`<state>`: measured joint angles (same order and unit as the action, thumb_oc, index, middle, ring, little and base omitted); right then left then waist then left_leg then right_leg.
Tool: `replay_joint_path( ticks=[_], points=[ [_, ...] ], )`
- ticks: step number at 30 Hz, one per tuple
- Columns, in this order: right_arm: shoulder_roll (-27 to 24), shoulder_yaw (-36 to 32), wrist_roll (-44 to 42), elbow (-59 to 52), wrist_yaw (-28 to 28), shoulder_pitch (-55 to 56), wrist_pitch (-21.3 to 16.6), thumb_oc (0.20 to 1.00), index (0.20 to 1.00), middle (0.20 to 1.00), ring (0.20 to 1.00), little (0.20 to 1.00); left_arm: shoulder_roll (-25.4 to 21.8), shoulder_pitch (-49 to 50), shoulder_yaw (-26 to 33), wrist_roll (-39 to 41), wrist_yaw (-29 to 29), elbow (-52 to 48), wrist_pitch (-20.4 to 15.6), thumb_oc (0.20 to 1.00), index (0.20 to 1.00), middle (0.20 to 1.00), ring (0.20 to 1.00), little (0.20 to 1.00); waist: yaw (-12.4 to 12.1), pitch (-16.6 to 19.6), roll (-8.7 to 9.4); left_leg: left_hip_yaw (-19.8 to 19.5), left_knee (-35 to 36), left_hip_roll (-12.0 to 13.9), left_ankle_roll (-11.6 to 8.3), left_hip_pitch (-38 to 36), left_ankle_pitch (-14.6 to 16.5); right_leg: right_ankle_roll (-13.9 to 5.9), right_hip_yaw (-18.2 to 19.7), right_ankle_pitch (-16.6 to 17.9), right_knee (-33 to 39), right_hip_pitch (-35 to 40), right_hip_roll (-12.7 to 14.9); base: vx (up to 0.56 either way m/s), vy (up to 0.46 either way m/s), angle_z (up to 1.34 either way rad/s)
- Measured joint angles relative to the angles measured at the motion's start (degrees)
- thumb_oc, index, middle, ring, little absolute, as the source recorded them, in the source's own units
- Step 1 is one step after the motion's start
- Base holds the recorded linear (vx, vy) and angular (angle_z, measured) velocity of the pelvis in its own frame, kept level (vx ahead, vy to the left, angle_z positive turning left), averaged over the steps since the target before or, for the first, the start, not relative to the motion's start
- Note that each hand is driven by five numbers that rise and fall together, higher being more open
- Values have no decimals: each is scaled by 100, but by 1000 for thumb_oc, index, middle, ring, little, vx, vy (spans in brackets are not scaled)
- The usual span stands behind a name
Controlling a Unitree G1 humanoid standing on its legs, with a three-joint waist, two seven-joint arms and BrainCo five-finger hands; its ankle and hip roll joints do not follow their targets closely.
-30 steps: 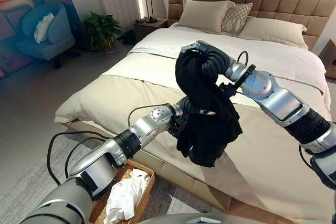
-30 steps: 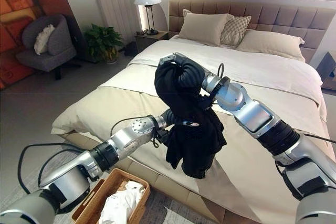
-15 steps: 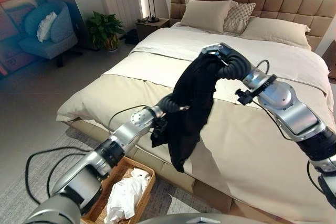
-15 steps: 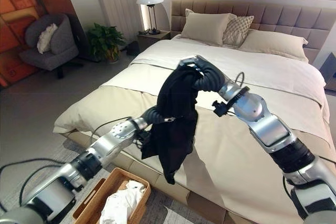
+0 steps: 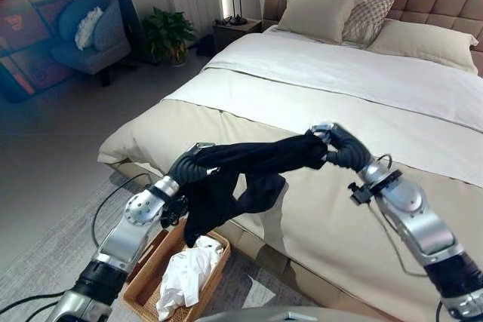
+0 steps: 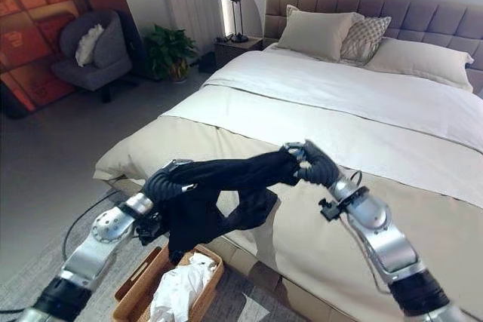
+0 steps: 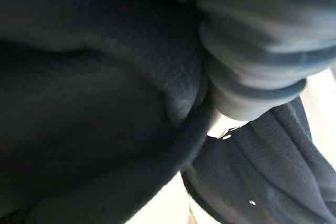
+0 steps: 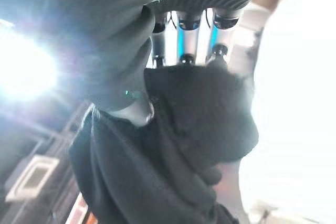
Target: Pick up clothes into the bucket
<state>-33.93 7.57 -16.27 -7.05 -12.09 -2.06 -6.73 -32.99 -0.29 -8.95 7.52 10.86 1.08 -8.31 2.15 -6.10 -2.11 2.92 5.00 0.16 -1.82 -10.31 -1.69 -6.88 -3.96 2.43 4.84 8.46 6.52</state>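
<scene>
Right hand [image 5: 332,145] is gripping one end of the black garment [image 5: 241,167], its fingers curled round a bunched fold, as the right wrist view shows. Left hand [image 6: 167,179] is carrying the other end; its fingers are buried in the cloth, clamping it. Between the two hands the garment is hanging stretched over the near edge of the bed [image 5: 423,96], with loose folds drooping from the middle down toward the wicker basket [image 5: 151,292] on the floor.

That sagging is suggesting a light, limp and thin fabric, one that is likely to slip through a loose hold and drape wherever it is let go. Bunched folds near each end are looking like the safest places to take hold, since a flat pinch could be pulling out.

Inside the basket a crumpled white garment [image 5: 185,277] is lying, filling much of it, though room appears to be remaining on top. Black cloth is hanging just above the basket's far rim, not yet inside.
</scene>
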Motion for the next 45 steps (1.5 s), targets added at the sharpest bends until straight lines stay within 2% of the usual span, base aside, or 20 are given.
replay_joint_path(
  ticks=[3, 4, 7, 8, 15, 19, 25, 32, 45],
  points=[
    [222, -839, 3, 962, 200, 383, 43, 1000, 1000, 1000, 1000, 1000, 1, 366, 994, -5, -387, 665, 156, 200, 200, 200, 200, 200, 14, -12, 6, -3, -1, 5, -7, 4, 12, 0, -14, -6, 27, 15, -6, 0, 0, 0],
    [175, -1258, 13, 1563, 333, 661, 173, 1000, 1000, 1000, 1000, 1000, -61, 587, 1562, -6, -609, 1002, 250, 200, 200, 200, 200, 200, 3, -53, 28, -9, -1, 6, -17, 6, 20, 13, -46, -16, 26, 18, -10, -18, 17, 5],
    [261, -1500, 102, 2466, 432, 1136, 255, 1000, 1000, 1000, 1000, 1000, -198, 932, 2117, -6, -869, 1314, 277, 200, 200, 200, 200, 200, -2, -142, 50, -29, -1, 15, -24, 63, 24, 19, -86, -25, 17, -40, -14, -12, 14, 6],
    [342, -1438, 233, 2752, 445, 1348, 434, 1000, 1000, 1000, 1000, 1000, -195, 982, 2229, -3, -988, 1391, 284, 200, 200, 200, 200, 200, -17, -169, 58, -55, -3, 7, -22, 115, 18, 31, -129, -15, 19, -63, -14, -23, 2, 9],
    [865, -1317, 559, 3788, 491, 1532, 424, 1000, 1000, 1000, 1000, 1000, -196, 1013, 2433, 129, -1149, 1332, 234, 200, 200, 200, 200, 200, -19, -234, 96, -106, -2, -7, -27, 191, 21, 5, -161, -35, 18, -113, 14, -36, 2, 4],
    [1107, -1312, 556, 4653, 566, 1523, 412, 1000, 1000, 1000, 1000, 1000, -215, 1003, 2614, 337, -1307, 1131, 227, 200, 200, 200, 200, 200, -22, -306, 175, -153, -21, 1, -27, 335, 19, 23, -194, -22, -35, -265, 3, -50, 2, 4],
    [1160, -1278, 556, 5636, 779, 1357, 332, 1000, 1000, 1000, 1000, 1000, -692, 1000, 2763, 341, -1476, 731, 115, 200, 200, 200, 200, 200, -100, -497, 259, -172, -80, -2, -28, 434, 19, 22, -224, -22, -70, -337, 12, -21, 0, 1],
    [1267, -1089, 559, 6684, 897, 1111, 304, 1000, 1000, 1000, 1000, 1000, -1081, 864, 3237, 702, -1875, 271, -271, 200, 200, 200, 200, 200, -296, -594, 262, -300, -118, -6, -31, 539, 19, 12, -326, -31, -66, -365, 11, -12, -4, 9],
    [1346, -860, 563, 6989, 1070, 934, 287, 1000, 1000, 1000, 1000, 1000, -1002, 644, 3787, 207, -3118, -43, -523, 200, 200, 200, 200, 200, -312, -664, 296, -377, -159, -14, -40, 609, 23, -8, -446, -56, -72, -360, 27, 1, 1, 4]
  ],
)
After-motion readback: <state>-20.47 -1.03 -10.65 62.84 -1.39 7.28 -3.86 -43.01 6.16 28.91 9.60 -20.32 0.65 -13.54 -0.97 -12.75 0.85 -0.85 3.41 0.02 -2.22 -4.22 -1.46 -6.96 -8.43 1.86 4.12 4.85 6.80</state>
